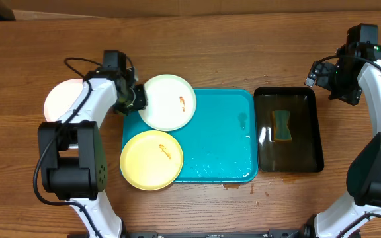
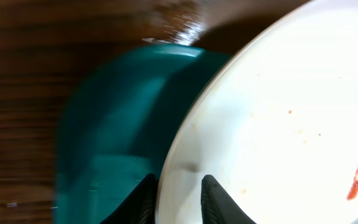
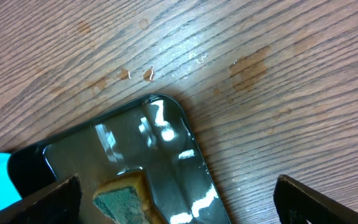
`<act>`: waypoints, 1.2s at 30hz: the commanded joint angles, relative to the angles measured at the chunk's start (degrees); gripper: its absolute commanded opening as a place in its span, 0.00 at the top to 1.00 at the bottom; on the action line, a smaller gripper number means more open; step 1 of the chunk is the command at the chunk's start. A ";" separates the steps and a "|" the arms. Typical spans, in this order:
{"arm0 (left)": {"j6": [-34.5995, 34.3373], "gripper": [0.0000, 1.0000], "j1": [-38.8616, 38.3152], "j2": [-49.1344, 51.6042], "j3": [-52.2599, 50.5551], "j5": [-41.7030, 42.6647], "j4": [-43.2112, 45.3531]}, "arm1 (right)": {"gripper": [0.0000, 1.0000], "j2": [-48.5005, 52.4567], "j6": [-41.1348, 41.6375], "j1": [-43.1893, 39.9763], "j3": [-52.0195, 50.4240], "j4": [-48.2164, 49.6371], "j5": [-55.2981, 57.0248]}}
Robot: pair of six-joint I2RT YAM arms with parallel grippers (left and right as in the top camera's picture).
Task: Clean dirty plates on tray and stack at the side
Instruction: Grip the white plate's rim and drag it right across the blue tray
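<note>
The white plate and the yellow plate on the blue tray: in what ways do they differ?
The white plate has its rim between the left gripper's fingers; the yellow plate is untouched. The white plate lies at the tray's far corner, the yellow plate at the near one. Both carry an orange smear.

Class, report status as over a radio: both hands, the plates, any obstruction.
Left hand pinching white plate rim on tray. Right hand open, above black tray corner. Yellow plate smeared, uncleaned. Nothing seen blocking.
</note>
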 commanded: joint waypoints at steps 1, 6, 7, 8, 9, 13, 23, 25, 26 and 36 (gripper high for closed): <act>1.09 0.73 -1.36 -1.40 0.83 3.85 0.04 | 0.00 -1.51 0.04 -0.11 0.52 0.28 0.11; 0.83 0.72 -3.91 -1.40 0.83 6.36 0.09 | 0.00 -1.51 0.04 -0.11 0.52 0.28 0.11; 0.81 0.72 -4.48 -1.40 0.83 6.67 0.04 | 0.00 -1.51 0.07 -0.11 0.52 0.28 0.11; 0.42 0.71 -5.29 -1.40 0.83 6.75 -0.02 | 0.00 -1.51 0.04 -0.11 0.52 0.28 0.11; 0.17 0.71 -6.19 -1.40 0.79 6.64 -0.15 | 0.00 -1.51 0.07 -0.11 0.52 0.28 0.11; -0.02 0.69 -10.10 -1.36 0.76 6.16 -0.96 | 0.00 -1.51 0.07 -0.11 0.52 0.28 0.11; -2.60 0.62 -18.64 -1.36 0.74 -0.28 -1.51 | 0.00 -1.51 0.04 -0.11 0.52 0.28 0.11; -3.06 0.61 -18.82 -1.36 0.76 -1.92 -1.51 | 0.00 -1.51 0.07 -0.11 0.52 0.28 0.11; -3.56 0.62 -18.80 -1.36 0.76 -2.14 -1.53 | 0.00 -1.51 0.04 -0.11 0.52 0.28 0.11; -5.99 0.75 -20.44 -1.25 0.74 -2.95 -1.73 | 0.00 -1.51 0.07 -0.11 0.52 0.28 0.11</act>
